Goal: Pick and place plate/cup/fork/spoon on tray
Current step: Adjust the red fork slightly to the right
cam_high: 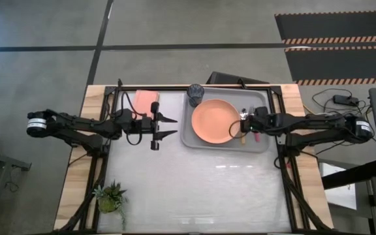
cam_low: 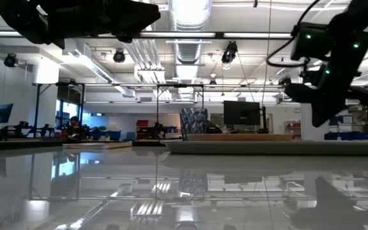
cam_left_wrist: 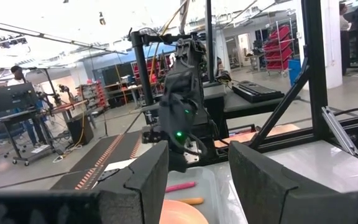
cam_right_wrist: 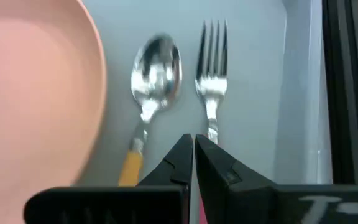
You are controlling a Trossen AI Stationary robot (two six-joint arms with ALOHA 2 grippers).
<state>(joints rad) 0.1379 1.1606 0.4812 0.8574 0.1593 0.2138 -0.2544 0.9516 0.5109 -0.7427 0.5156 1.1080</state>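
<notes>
The light-grey tray point(cam_high: 264, 145) lies at the table's far right. On it rest the salmon-orange plate point(cam_high: 213, 122), the dark cup point(cam_high: 196, 94) at its far left corner, and the spoon point(cam_right_wrist: 156, 61) and fork point(cam_right_wrist: 211, 55) side by side right of the plate. My right gripper point(cam_right_wrist: 194, 149) is shut and hovers over the fork's handle, above the tray point(cam_low: 267, 147). My left gripper point(cam_high: 173, 126) is open and empty, left of the tray, pointing at it.
A pink rectangular pad point(cam_high: 145, 100) lies at the far left of the table, beside my left arm. A small potted plant point(cam_high: 110, 197) stands at the near left corner. A dark frame runs along the table's edges. The table's near half is bare white surface.
</notes>
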